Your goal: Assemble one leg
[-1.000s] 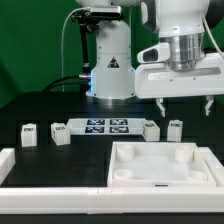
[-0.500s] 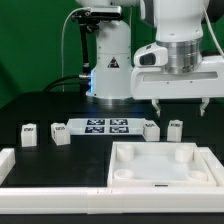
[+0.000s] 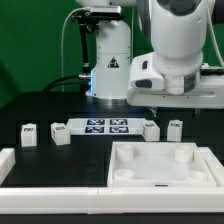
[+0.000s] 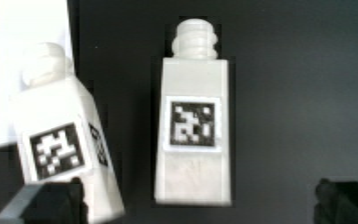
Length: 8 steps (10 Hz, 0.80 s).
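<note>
Holds the two-finger gripper [image 4: 194, 200] well above the matte black table [image 3: 70, 160], toward the exterior view's right, under the bulky white robot arm [image 3: 175, 40]. Shows dark fingertips [image 4: 37, 207] spread wide in the wrist view, clamping nothing.

Finds four small white blocky plastic pegs loose on the table, each with a black-and-white square tag, in a row across the exterior view: first leg [image 3: 28, 134] and second leg [image 3: 60, 134] at the left, third leg [image 3: 150, 129] and fourth leg [image 3: 175, 129] at the right, roughly below the gripper. Between second and third, the thin flat white marker board [image 3: 105, 127] with several tags; third leg close against its end, touching or not cannot tell.

Nearer the camera, a large white square plastic tray [image 3: 165, 183] with round corner sockets, apart from every leg. Along the exterior view's left and front, a low white L-shaped rail [image 3: 60, 193].

Looks down in the wrist view on two legs lying side by side on the black surface, apart: a straight leg [image 4: 194, 125] with a stepped knob at one end and its tag mid-face, and a tilted leg [image 4: 55, 135] angled against it. Cannot tell from that view alone which two of the four. Frames the plain end of the straight leg between the fingertips, black gaps on both sides.
</note>
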Each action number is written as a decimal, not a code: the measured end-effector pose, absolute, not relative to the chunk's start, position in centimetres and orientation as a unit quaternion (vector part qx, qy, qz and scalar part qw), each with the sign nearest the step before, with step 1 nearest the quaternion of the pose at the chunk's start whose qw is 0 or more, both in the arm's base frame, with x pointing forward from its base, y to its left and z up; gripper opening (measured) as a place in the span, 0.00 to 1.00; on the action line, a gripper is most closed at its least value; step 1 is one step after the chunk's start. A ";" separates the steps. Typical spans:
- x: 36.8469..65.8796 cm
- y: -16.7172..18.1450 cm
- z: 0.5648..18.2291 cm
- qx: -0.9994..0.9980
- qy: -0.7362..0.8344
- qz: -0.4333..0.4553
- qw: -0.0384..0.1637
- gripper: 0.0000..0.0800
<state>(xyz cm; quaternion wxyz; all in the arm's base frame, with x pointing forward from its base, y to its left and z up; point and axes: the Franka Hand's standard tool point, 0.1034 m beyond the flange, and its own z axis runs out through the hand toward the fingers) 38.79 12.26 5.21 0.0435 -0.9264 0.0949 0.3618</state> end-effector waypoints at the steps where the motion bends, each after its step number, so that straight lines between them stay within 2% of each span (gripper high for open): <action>1: 38.2 12.2 4.7 -0.909 0.094 0.403 0.043 0.81; 3: 37.5 12.4 3.6 -0.906 0.098 0.409 0.038 0.81; 8: 36.3 14.1 2.6 -0.908 0.095 0.408 0.025 0.81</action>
